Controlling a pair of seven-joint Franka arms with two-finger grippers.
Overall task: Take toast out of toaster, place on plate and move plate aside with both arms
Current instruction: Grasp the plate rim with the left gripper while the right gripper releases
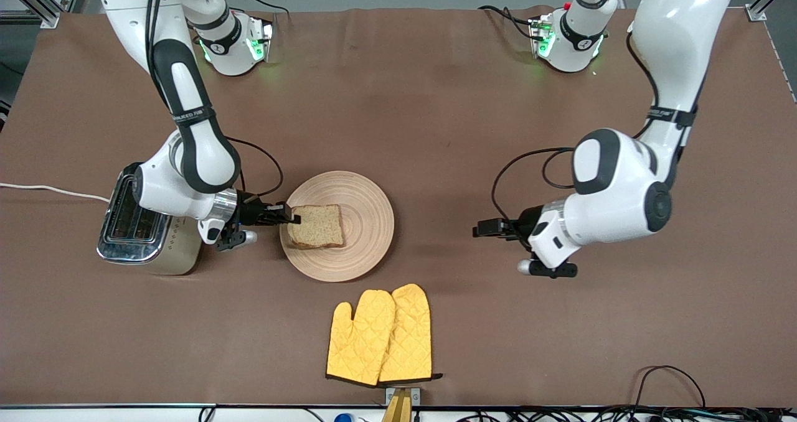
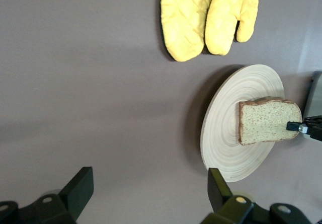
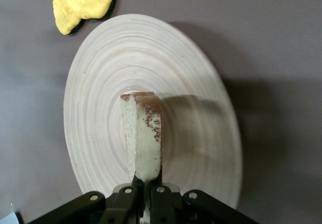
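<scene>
Right jaws (image 1: pixel 292 215) clamp toast (image 1: pixel 317 226) over plate (image 1: pixel 364 223) — left jaws (image 1: pixel 482 229) wide.

**Even overhead light, soft shadows, sharp frames**

Front view bright and even; brown table (image 1: pixel 398 98) matte, no glare. Green glow at both arm bases. Toaster (image 1: pixel 140 235) chrome carries bright reflections. Oven mitts (image 1: pixel 380 338) saturated, thin dark shadow along their lower edge. Left wrist view dimmer, table reads grey-brown; plate (image 2: pixel 226 133) throws a soft dark shadow on one side. Right wrist view: toast (image 3: pixel 143 138) casts a faint shadow across the plate's rings; gripper fingers slightly soft.
</scene>
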